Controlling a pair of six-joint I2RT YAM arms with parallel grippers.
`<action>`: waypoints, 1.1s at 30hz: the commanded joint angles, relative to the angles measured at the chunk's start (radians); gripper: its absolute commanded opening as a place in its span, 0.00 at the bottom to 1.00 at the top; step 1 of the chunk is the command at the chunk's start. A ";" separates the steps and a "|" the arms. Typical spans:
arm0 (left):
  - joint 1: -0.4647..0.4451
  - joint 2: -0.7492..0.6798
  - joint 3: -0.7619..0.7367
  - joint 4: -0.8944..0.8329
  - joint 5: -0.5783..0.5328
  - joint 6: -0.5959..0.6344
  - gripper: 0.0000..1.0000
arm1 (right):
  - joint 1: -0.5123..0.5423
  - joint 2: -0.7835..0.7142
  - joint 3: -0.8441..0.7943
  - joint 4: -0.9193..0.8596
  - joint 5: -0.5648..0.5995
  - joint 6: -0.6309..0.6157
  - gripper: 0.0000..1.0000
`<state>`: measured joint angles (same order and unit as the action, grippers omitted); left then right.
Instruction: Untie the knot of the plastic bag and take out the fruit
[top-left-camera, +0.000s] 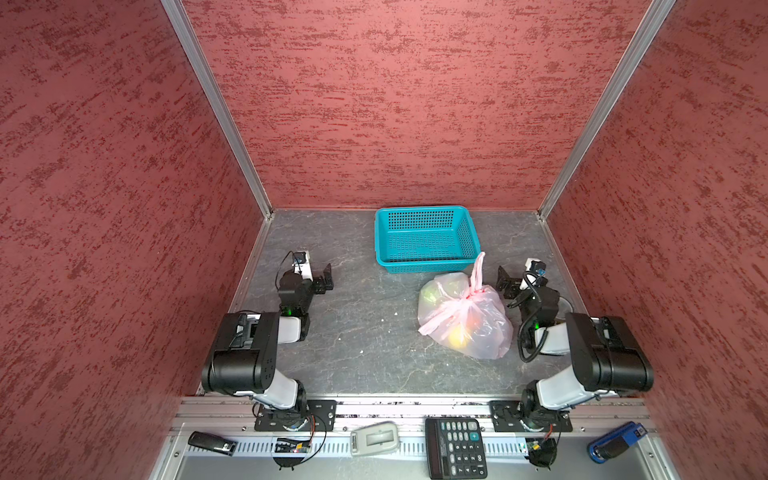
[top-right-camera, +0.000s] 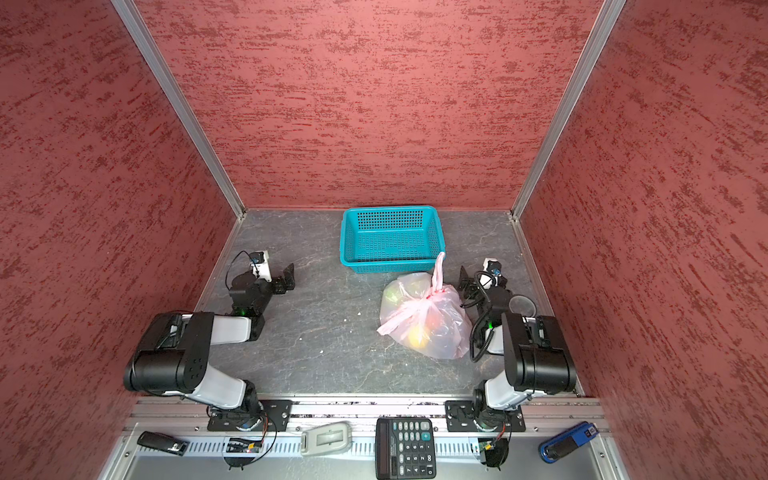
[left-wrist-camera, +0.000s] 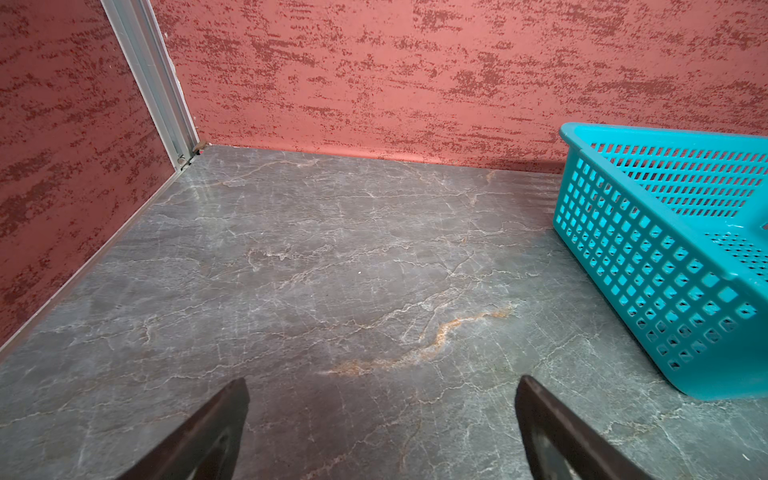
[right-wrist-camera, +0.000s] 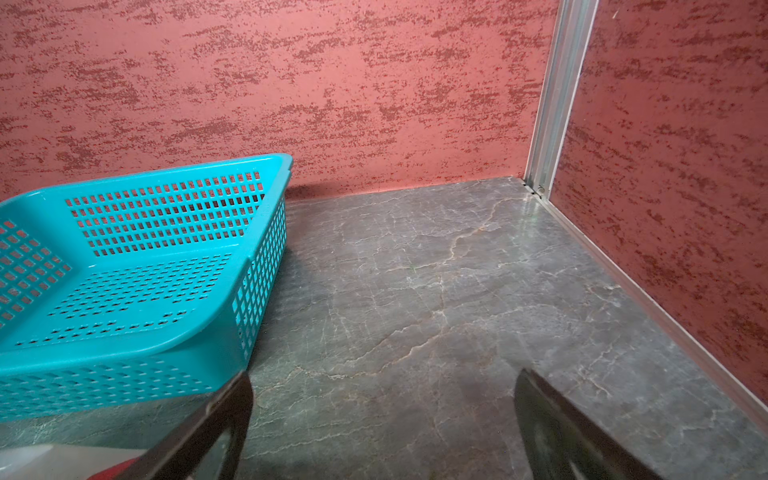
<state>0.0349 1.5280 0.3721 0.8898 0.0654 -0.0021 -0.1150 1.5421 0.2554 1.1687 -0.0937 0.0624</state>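
on the surface (top-left-camera: 365, 332), plastic bag (top-left-camera: 482, 332), knot (top-left-camera: 471, 296) tied, fruit (top-left-camera: 457, 338) inside, my right hand (top-left-camera: 504, 282) beside it, left hand (top-left-camera: 325, 279) well apart, both spread wide, empty

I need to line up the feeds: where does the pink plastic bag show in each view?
In a top view: the plastic bag lies right of centre, just in front of the teal basket.
In a top view: same place, in front of the basket.
Left wrist: not in it.
Right wrist: a pale sliver at the picture's edge may be it; cannot tell.
Shared landmark: the basket, in all four.
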 joint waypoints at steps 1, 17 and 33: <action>0.002 0.007 0.011 -0.003 -0.001 0.013 1.00 | 0.002 0.007 0.022 -0.001 -0.011 -0.010 0.99; -0.003 0.004 0.008 0.005 -0.013 0.013 1.00 | 0.002 0.000 0.024 -0.007 -0.020 -0.014 0.99; -0.115 -0.186 0.318 -0.687 0.012 -0.094 1.00 | 0.165 -0.069 0.696 -1.067 0.078 0.036 0.99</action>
<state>-0.0498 1.3277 0.6540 0.3397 0.0471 -0.0406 0.0113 1.3869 0.8276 0.3874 -0.0448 0.0753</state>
